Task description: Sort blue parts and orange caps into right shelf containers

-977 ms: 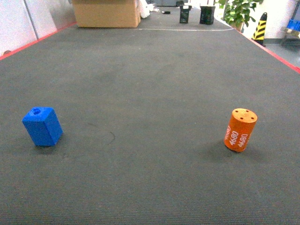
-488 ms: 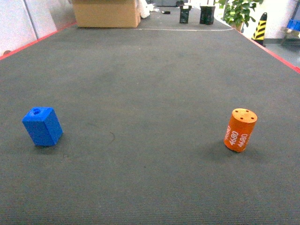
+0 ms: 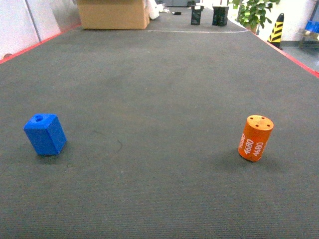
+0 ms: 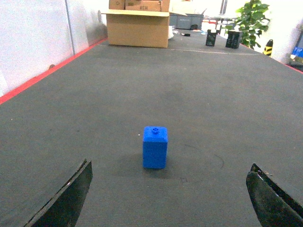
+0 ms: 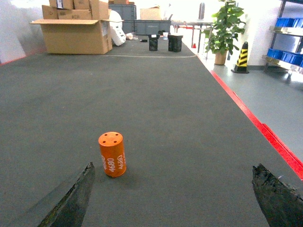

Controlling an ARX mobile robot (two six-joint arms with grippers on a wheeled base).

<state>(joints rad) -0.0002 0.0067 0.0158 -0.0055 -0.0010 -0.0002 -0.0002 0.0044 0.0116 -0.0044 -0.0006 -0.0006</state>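
A blue part [image 3: 45,134] stands on the dark mat at the left, its round knob on top. An orange cap [image 3: 255,138] marked "4680" stands upright at the right. Neither gripper shows in the head view. In the left wrist view my left gripper [image 4: 170,165] is open, with the blue part [image 4: 155,147] a little ahead and roughly centred between the fingers. My right gripper [image 5: 173,166] is open too, and the orange cap [image 5: 112,154] stands ahead near its left finger [image 5: 71,201]. The right shelf containers are in view.
The dark mat [image 3: 164,89] has a red border line [image 5: 258,125] along its right side. Cardboard boxes [image 3: 113,13], two black bins [image 3: 209,15], a potted plant [image 3: 254,12] and a striped cone [image 3: 276,27] stand at the far end. A distant rack with blue bins [image 5: 288,28] is at far right.
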